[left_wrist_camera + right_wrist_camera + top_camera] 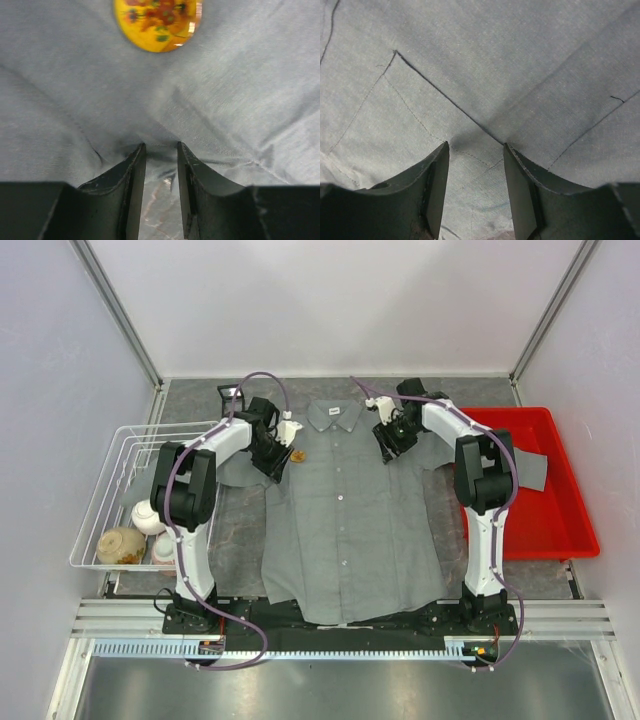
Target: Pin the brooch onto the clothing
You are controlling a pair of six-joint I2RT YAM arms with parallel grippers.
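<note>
The clothing [350,520], a grey button-front shirt, lies flat on the table with its collar at the far side. The brooch [298,454], a small orange-yellow disc with a flower picture, rests on the shirt's upper left chest. It also shows at the top of the left wrist view as the brooch [157,22]. My left gripper [277,462] sits just left of it at the shirt's edge. In its own view the left gripper [161,147] is open, tips on the cloth [75,100], bare table between the jaws. My right gripper [390,445] stands on the opposite chest. The right gripper [475,145] is open over a pocket seam [440,95].
A white wire basket [100,475] stands at the left, with a tan bowl [120,545] and pale cups inside. A red tray [565,530] is at the right, with a grey cloth [535,468] lying over its rim. The shirt's right sleeve reaches toward that tray.
</note>
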